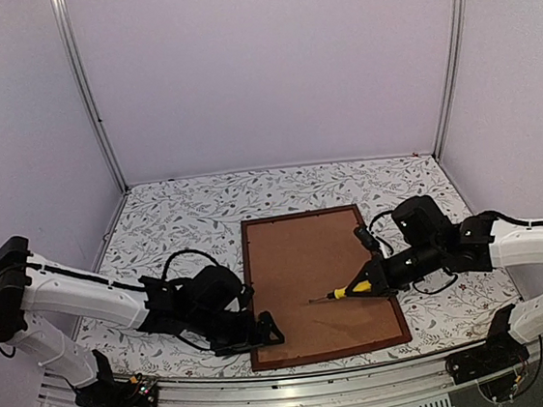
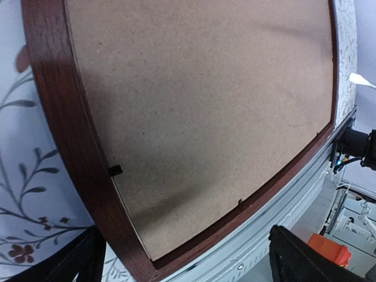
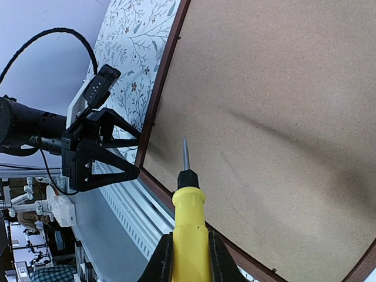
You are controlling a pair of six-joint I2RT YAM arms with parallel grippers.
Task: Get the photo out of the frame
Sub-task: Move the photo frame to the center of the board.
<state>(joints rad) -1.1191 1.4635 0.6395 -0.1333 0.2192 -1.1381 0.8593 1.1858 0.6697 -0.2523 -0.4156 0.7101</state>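
Right jaws pinch the screwdriver [image 3: 189, 217] over the backing board [image 3: 282, 106]; left jaws spread, gripping nothing; unheld, the frame [image 2: 76, 135] may slide, the tip skidding off a tab [image 2: 115, 171].

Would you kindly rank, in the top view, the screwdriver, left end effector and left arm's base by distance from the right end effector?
1. Screwdriver, gripped by the right end effector.
2. Left end effector, at the frame's near-left corner.
3. Left arm's base, far at the bottom left.

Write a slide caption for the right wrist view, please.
Right gripper holds a yellow-handled screwdriver over the plain brown backing board in the dark reddish-brown wooden frame.
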